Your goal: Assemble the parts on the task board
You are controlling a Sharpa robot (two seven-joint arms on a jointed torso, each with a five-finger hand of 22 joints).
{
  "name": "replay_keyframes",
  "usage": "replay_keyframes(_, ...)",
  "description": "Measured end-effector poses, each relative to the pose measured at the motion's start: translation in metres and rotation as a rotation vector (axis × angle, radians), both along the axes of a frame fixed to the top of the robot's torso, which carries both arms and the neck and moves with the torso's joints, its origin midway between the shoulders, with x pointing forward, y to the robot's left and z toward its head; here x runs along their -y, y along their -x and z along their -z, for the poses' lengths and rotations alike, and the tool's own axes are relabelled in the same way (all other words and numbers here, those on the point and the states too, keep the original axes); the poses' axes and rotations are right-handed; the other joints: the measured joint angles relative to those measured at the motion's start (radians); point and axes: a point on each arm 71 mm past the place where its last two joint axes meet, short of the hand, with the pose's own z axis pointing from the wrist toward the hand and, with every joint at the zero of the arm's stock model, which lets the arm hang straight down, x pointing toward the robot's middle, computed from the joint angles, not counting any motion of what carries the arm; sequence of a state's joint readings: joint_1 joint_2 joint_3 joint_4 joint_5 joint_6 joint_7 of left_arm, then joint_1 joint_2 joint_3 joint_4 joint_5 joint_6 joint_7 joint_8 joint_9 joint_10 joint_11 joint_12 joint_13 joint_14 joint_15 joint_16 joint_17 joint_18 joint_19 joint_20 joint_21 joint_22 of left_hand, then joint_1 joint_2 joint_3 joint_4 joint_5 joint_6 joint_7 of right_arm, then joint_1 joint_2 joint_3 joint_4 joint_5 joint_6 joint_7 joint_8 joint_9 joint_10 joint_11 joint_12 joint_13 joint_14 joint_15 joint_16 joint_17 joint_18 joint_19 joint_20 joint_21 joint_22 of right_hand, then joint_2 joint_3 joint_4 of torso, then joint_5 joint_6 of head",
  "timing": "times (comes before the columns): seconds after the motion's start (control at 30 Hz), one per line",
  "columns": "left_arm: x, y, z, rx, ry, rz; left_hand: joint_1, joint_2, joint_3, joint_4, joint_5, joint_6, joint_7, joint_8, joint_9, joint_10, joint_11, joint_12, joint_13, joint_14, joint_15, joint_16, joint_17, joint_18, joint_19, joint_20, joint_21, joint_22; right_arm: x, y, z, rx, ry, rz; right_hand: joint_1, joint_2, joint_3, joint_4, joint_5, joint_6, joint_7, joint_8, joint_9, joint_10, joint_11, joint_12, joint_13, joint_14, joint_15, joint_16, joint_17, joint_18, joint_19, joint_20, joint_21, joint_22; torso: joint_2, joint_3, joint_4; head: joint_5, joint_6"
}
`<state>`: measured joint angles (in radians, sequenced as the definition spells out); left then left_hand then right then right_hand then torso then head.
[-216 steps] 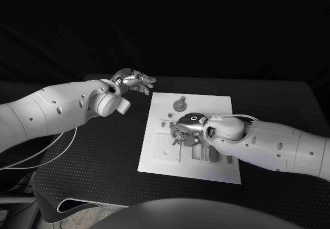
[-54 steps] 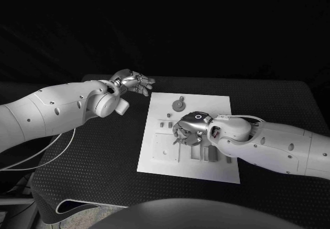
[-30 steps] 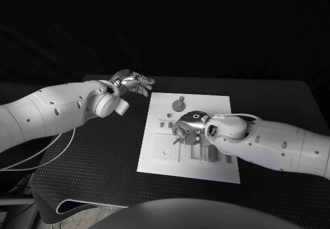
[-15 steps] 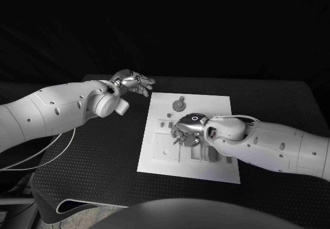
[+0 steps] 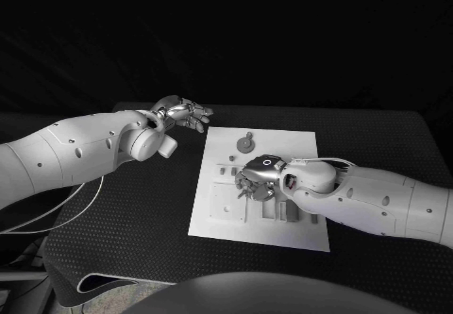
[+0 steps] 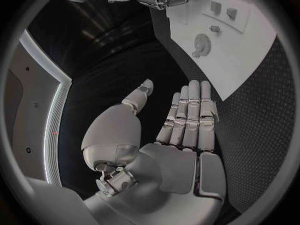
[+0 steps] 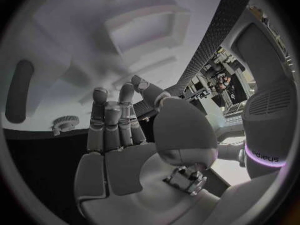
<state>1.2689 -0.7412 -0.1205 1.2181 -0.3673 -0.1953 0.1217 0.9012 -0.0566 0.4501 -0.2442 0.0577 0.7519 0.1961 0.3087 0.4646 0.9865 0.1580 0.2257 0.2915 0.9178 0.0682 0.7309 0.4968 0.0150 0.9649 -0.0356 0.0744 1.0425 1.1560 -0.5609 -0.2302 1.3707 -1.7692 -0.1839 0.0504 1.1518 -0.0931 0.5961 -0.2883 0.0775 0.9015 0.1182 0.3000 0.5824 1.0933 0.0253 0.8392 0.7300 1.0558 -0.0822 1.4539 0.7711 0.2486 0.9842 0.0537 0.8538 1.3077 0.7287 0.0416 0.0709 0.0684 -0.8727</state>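
Note:
The white task board [image 5: 300, 142] lies in the middle of the table. A round gear part [image 5: 246, 142] stands near its far edge, and small parts [image 5: 230, 157] lie below it. My right hand [image 5: 256, 176] hovers low over the board's middle with its fingers pointing down onto the board. In the right wrist view the right hand [image 7: 122, 135] has its fingers stretched toward the board and its thumb tip close to them; the gear [image 7: 62, 122] lies beyond. Whether anything is pinched there is hidden. My left hand [image 5: 184, 112] hangs open and empty off the board's far left corner.
Long slots [image 5: 285, 210] are cut in the board's near part, close to my right forearm. In the left wrist view, past the flat left hand [image 6: 181, 135], the board [image 6: 250, 40] shows with the gear [image 6: 201, 44] on it. Black mat [image 5: 132, 216] surrounds the board.
My right hand has shifted slightly back and forth over the board's middle, staying on about the same spot. The left arm has not moved.

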Motion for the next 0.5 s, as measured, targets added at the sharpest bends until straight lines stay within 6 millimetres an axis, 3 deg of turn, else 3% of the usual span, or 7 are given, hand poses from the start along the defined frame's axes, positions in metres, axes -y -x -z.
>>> replay_keyframes(0.5, -0.0001, 0.0, 0.0002, -0.001, -0.001, 0.0, 0.0, 0.0, 0.0, 0.0, 0.0, 0.0, 0.0, 0.0, 0.0, 0.0, 0.0, 0.0, 0.0, 0.0, 0.0, 0.0, 0.001, 0.0, 0.0, 0.0, 0.0, -0.001, 0.0001, 0.0005, 0.0005, 0.009, 0.0, -0.01, -0.002, 0.009, -0.007, 0.001, 0.0, 0.0, 0.0, 0.018, 0.006, 0.0, 0.0, 0.039, 0.013, 0.005, -0.01, 0.0, -0.004, 0.0, 0.0, 0.0, 0.0, 0.0, 0.0, 0.0012, -0.0004, -0.001, 0.0)
